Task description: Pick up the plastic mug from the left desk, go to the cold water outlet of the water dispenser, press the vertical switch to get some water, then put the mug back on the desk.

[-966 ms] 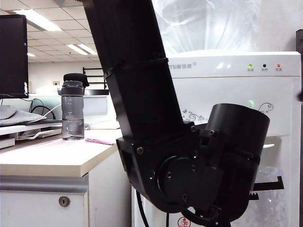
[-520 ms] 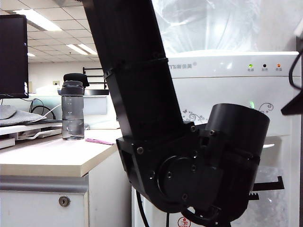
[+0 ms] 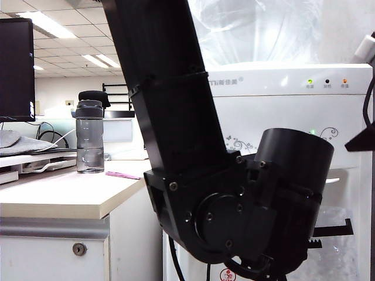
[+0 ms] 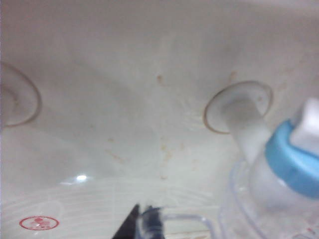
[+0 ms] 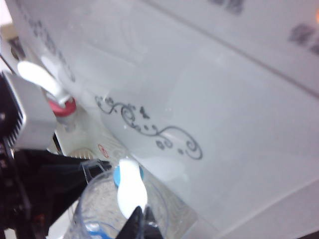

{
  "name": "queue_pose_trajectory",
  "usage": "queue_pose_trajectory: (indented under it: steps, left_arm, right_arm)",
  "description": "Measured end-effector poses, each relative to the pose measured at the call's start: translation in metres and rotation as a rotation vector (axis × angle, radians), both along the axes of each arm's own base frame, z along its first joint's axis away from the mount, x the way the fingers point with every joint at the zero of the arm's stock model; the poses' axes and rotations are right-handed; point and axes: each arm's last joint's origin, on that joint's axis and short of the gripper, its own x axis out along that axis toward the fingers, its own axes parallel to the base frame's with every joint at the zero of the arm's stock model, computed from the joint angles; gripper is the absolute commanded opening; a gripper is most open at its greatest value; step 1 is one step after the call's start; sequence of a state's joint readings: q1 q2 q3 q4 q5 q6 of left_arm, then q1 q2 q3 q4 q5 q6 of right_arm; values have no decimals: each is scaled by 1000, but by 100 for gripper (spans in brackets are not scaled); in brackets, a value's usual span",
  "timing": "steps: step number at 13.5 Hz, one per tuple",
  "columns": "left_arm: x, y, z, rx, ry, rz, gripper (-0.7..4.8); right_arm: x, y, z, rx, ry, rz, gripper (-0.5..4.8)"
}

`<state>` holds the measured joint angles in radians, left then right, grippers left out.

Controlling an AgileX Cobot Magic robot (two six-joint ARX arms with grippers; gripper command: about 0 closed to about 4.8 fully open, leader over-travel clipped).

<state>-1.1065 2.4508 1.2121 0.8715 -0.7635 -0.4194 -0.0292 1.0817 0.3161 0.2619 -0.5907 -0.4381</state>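
Holding the plastic mug (image 5: 107, 209) pinched in my left gripper (image 4: 144, 224) under the cold water outlet (image 5: 128, 180); right gripper (image 5: 139, 219), fingers seemingly together, nears its lever; pressing and returning remain.

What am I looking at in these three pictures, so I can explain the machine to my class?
It is a robot with two black arms, each ending in a two-fingered claw. The wide picture comes from a camera off the arms: the left arm fills it, in front of a white water dispenser, beside a desk carrying a grey bottle. The other two pictures come from cameras on the wrists. The left claw is shut on the handle of a clear plastic mug, holding it under the blue-collared cold tap. The right claw, tips seemingly together, hovers by that tap's white lever.
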Motion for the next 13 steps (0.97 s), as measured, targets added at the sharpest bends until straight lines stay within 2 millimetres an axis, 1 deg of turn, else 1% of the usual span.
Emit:
queue_pose_trajectory:
  steps: [3, 6, 10, 13]
  left_arm:
    - [0, 0, 0, -1, 0, 0, -6]
    - [0, 0, 0, -1, 0, 0, -6]
    - [0, 0, 0, -1, 0, 0, -6]
    - [0, 0, 0, -1, 0, -1, -6]
  right_arm:
    - [2, 1, -5, -3, 20, 10, -1]
    - [5, 12, -6, -28, -15, 74, -1]
    - [10, 20, -21, -68, 32, 103, -1]
    - [14, 20, -24, -86, 15, 82, -1]
